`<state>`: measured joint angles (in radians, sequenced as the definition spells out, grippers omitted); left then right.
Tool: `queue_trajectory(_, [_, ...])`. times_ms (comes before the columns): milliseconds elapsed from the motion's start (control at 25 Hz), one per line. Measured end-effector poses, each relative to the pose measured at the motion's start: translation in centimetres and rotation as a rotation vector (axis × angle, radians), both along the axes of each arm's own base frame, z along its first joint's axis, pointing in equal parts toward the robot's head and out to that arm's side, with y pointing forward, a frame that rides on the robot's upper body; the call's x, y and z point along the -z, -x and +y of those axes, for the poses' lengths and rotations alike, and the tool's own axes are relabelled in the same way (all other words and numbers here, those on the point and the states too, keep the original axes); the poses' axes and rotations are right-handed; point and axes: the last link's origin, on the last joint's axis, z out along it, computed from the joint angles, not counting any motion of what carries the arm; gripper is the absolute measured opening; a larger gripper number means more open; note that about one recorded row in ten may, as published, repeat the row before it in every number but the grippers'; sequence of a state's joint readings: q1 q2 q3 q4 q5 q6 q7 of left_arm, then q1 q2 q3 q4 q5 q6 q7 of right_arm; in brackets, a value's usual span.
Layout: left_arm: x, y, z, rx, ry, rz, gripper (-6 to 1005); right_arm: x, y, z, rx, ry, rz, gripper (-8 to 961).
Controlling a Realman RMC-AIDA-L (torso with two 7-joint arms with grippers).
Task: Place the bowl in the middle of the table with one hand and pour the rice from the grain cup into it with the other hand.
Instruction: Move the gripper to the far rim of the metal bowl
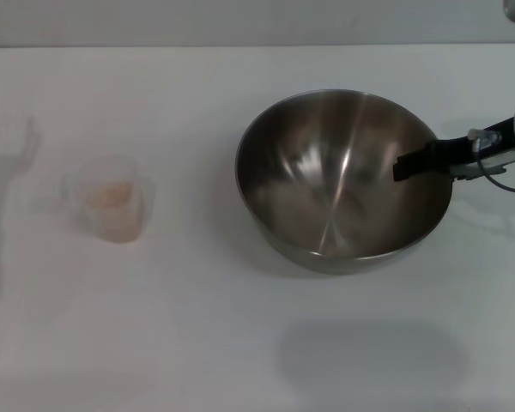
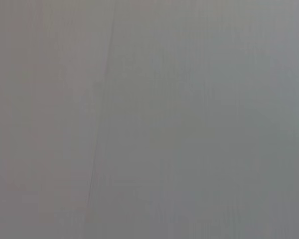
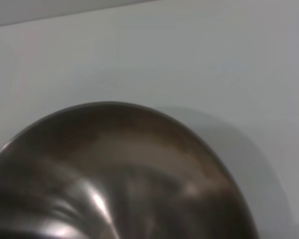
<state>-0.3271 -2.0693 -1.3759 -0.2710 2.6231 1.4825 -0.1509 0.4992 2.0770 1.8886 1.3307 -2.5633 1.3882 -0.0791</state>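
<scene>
The steel bowl point(image 1: 335, 176) sits on the white table point(image 1: 197, 343), right of the middle. It fills the lower part of the right wrist view point(image 3: 129, 169). My right gripper point(image 1: 422, 161) comes in from the right and is closing on the bowl's right rim, with one black finger inside the bowl. The clear grain cup point(image 1: 112, 202) stands upright at the left, well apart from the bowl, with pale rice point(image 1: 113, 196) in it. My left gripper is out of view; the left wrist view shows only a plain grey surface.
The table's far edge point(image 1: 154, 46) runs along the top of the head view. A soft shadow point(image 1: 369, 360) lies on the table in front of the bowl.
</scene>
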Motion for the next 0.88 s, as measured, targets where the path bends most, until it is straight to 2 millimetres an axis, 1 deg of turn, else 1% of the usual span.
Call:
queue_trajectory(360, [-0.15,0.05,-0.36,0.007,-0.011,-0.001,846,0.1,0.11,-0.05,-0.01,0.011,0.015,587])
queue_trajectory(560, [-0.26,0.03,-0.54,0.014,-0.02,0.0,846,0.15,0.12,-0.14,-0.01,0.018,0.013,377])
queue_trajectory(760, [-0.3,0.09,-0.68,0.013,-0.022,0.0,845,-0.15,0.28,-0.22,-0.03,0.012,0.004,139])
queue_trajectory(880, [-0.3,0.1,-0.71,0.013,-0.023,0.0,845,-0.16,0.28,-0.23,-0.032,0.012,0.002,84])
